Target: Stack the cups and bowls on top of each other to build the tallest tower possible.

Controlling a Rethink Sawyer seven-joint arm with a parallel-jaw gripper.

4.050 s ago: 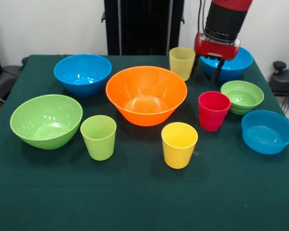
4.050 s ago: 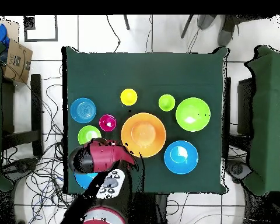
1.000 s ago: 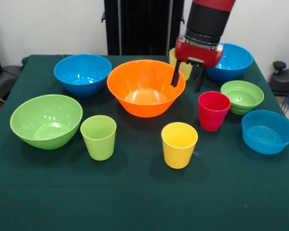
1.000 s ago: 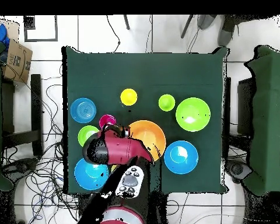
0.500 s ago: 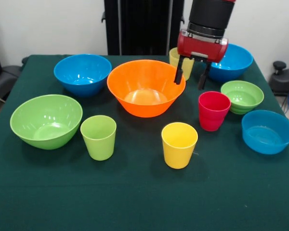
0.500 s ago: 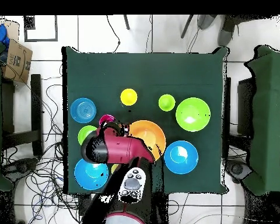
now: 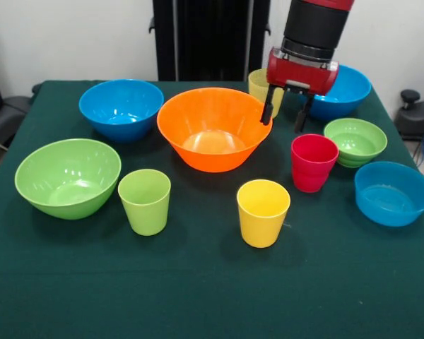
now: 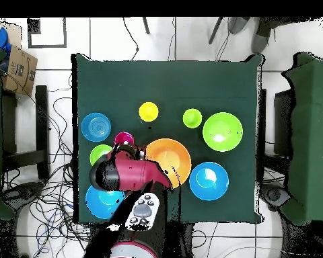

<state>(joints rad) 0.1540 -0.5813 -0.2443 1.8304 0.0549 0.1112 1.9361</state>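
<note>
Tower base: the large orange bowl (image 7: 214, 127) sits upright at mid-table with nothing stacked in it; no tower has been started.
Nearest candidate: the red cup (image 7: 313, 162) stands upright, mouth up, just beside the orange bowl's rim on the side of the small green bowl (image 7: 355, 141).
Gripper: the gripper (image 7: 285, 113) hangs spread and empty, fingers pointing down, above the gap between orange bowl and red cup.
Key relation: the red cup lies below the fingertips and slightly toward the camera in the front view; its long axis is vertical.
Behind: the pale yellow cup (image 7: 261, 84) and a blue bowl (image 7: 344, 89) sit just past the gripper.
Judgement: a short descent toward the red cup looks the likeliest next pick.
</note>
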